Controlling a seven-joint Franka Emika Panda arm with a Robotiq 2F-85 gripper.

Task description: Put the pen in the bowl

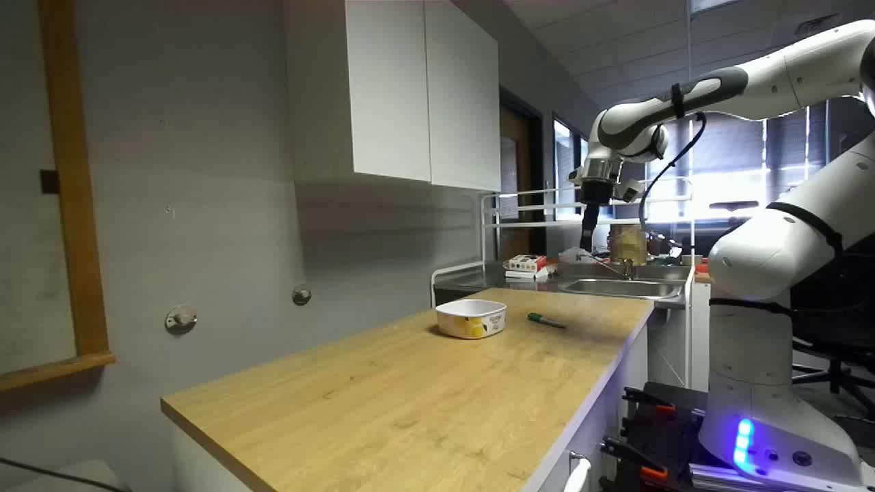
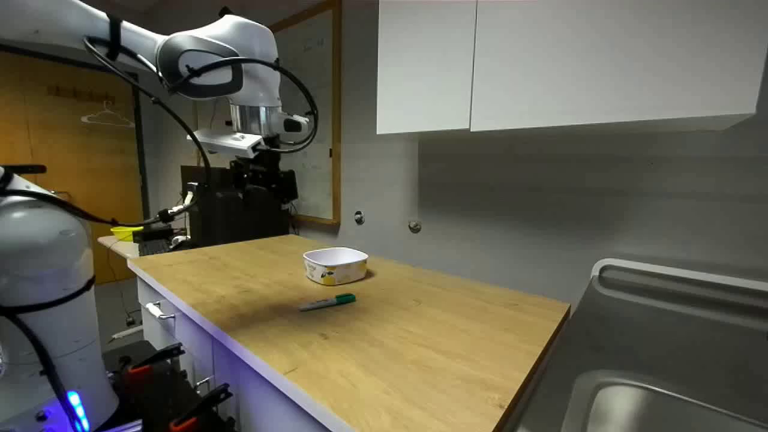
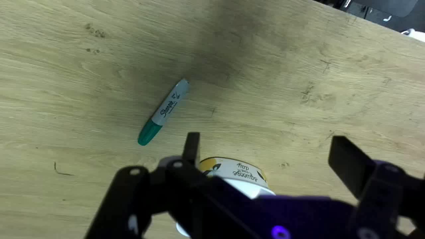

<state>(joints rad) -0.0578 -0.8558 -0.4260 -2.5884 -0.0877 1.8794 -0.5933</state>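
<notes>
Pen point(image 3: 163, 112) (green cap, grey barrel) lies flat on the desk point(image 2: 390, 348), near the bowl point(image 2: 336, 276) but apart from it, cap the nearer end; not picked yet. Gripper point(image 3: 267, 152) is up above w/ its fingers point(image 3: 348, 166) spread wide, nothing btwn them; in wrist view it's offset from the pen & hides part of the bowl. Step now, I'd say: line up the grasp. Pen runs diag. to the jaws, so twist the gripper a bit to close across the barrel, aim approx. mid-length, go down slow & straight, tips just shy of the desk; barrel may roll if one finger touches 1st. Mind the bowl rim on descent, a spread finger could clip it. Then lift just over the rim, short hop, release low. Edges: pen sits well in from the desk's robot-side edge, so prob. little fall risk. Sink point(image 1: 618, 288) is past the desk's end; cabinet point(image 1: 424, 96) hangs off the wall point(image 2: 510, 222), so keep carry low; best room looks to be away from it.
</notes>
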